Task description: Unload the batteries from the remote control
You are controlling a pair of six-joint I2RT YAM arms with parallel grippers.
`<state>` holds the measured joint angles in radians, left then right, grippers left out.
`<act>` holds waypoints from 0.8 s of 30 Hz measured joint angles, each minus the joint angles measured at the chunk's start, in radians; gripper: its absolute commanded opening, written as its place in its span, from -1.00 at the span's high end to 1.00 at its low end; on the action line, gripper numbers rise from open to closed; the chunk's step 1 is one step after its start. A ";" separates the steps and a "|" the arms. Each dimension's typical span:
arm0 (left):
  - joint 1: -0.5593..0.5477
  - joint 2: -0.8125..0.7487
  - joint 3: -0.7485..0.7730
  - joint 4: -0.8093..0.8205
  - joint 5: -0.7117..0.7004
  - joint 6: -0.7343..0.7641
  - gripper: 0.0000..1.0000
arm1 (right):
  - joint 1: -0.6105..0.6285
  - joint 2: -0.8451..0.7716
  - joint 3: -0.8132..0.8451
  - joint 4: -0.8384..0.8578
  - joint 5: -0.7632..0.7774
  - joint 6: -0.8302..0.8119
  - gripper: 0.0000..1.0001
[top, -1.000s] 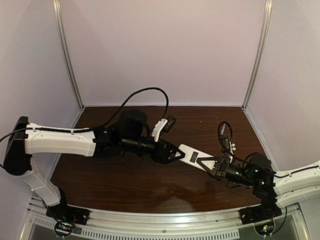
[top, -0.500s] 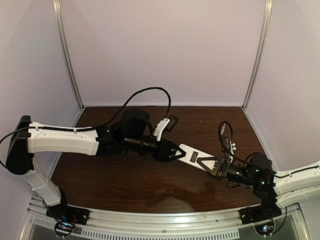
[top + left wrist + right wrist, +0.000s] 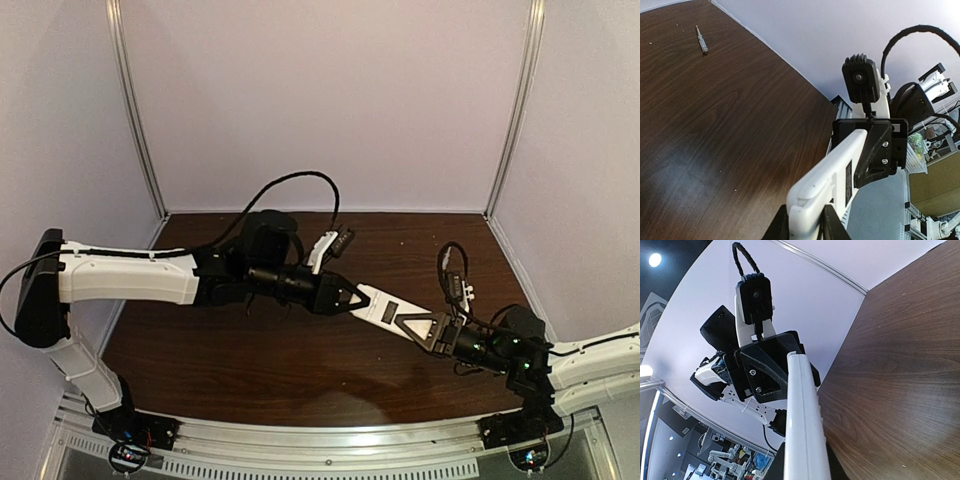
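Both grippers hold the white remote control (image 3: 385,308) in the air above the middle of the brown table (image 3: 260,370). My left gripper (image 3: 350,298) is shut on its left end; in the left wrist view its dark fingers press both sides of the remote control (image 3: 835,175) at my left gripper (image 3: 805,231). My right gripper (image 3: 422,327) is shut on the other end, and the remote control (image 3: 802,420) rises out of my right gripper (image 3: 805,475) in the right wrist view. The back of the remote with its dark label faces up. The batteries are hidden.
A slim silvery-grey stick (image 3: 702,40) with a thinner end lies on the table far from the grippers; I cannot tell whether it is a battery. Pale walls with metal corner posts (image 3: 135,110) close in the table on three sides.
My left gripper was already at the remote's left end and has only shifted slightly, mostly toward the back. The right gripper has kept its hold and barely moved.
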<state>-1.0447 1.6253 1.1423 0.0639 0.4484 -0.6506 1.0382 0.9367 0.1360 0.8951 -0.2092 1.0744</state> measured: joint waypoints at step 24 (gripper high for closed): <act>-0.008 -0.007 -0.018 0.013 -0.054 0.051 0.43 | 0.000 -0.029 0.000 -0.047 0.005 0.025 1.00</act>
<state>-1.0531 1.6180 1.1240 0.0769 0.3946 -0.5991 1.0382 0.9081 0.1356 0.8478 -0.2047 1.0996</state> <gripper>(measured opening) 0.334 0.156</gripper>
